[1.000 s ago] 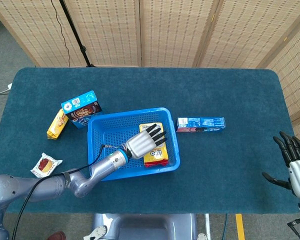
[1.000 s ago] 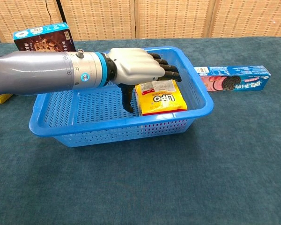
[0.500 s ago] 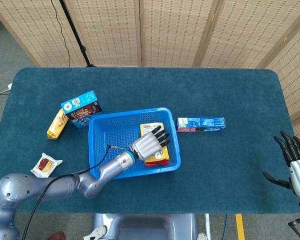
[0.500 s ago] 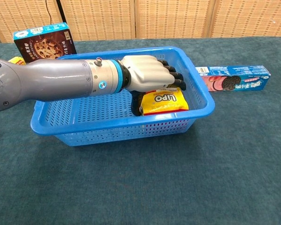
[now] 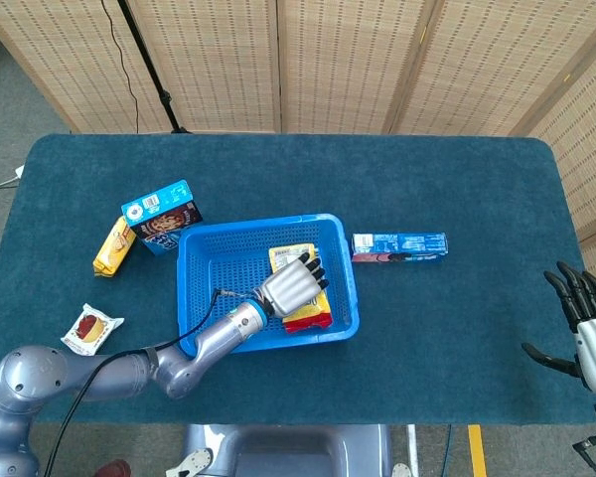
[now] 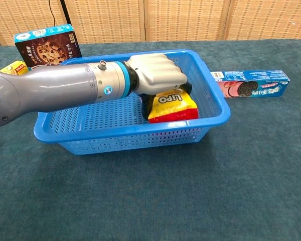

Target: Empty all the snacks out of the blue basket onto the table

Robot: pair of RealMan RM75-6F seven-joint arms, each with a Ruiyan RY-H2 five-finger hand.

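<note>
While the bench [image 5: 457, 189] stretches wide under its teal cloth, we see the blue basket [image 5: 201, 256] near its middle. Our left hand [image 6: 155, 74] reaches into the basket and grips the yellow LIPO snack packet [image 6: 173, 105], tilted up against the near wall. Our right hand [image 5: 586, 328] hangs at the bench's right edge, fingers spread, holding nothing. A long blue cookie box [image 5: 398, 245] lies just beside the basket.

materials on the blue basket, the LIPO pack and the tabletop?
Blue basket: looks like rigid moulded plastic, with perforated walls and a glossy rim.
LIPO pack: probably glossy film wrapper, showing sheen and creases; left hand grips it.
Tabletop: matte teal, carpet-like fabric with fuzzy texture.
</note>
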